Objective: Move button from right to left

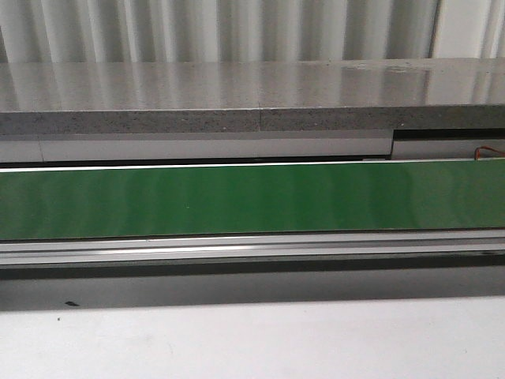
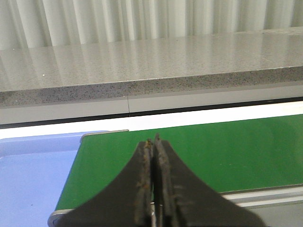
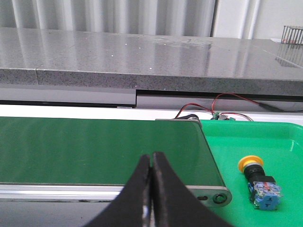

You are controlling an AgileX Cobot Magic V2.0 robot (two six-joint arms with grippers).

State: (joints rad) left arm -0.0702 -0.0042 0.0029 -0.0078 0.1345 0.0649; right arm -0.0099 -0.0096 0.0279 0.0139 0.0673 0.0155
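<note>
Black and worn, my left pincer (image 2: 154, 142) shows in its wrist view with both fingers pressed flat together, nothing between them. Its tips hang over the near end of the green conveyor belt (image 2: 213, 151), close to the belt's rounded metal corner. Just beside that end lies a pale blue tray (image 2: 33, 175), of which I see only the bare floor and far rim.

My right pincer (image 3: 152, 158) is likewise closed, the two dark fingers meeting along a thin seam and holding nothing. It sits over the opposite end of the belt, near the silver end cap (image 3: 219, 197). Past that end is a bright green tray (image 3: 284, 156), and the button (image 3: 259, 182) lies in it on its side, well apart from my fingertips: yellow cap turned toward the far rim, black collar behind it, clear body and blue block toward the camera. It touches nothing but the tray floor.

Behind the tray, red and black wires (image 3: 222, 106) run to a small connector under the edge of the grey speckled stone worktop (image 3: 142, 59). Corrugated white panelling (image 3: 104, 13) stands behind that, and a small wire basket (image 3: 292, 34) rests at the worktop's far corner.

From the front view I see only belt, aluminium rail (image 1: 252, 245) and a white surface (image 1: 252, 343); neither arm nor the button appears there.
</note>
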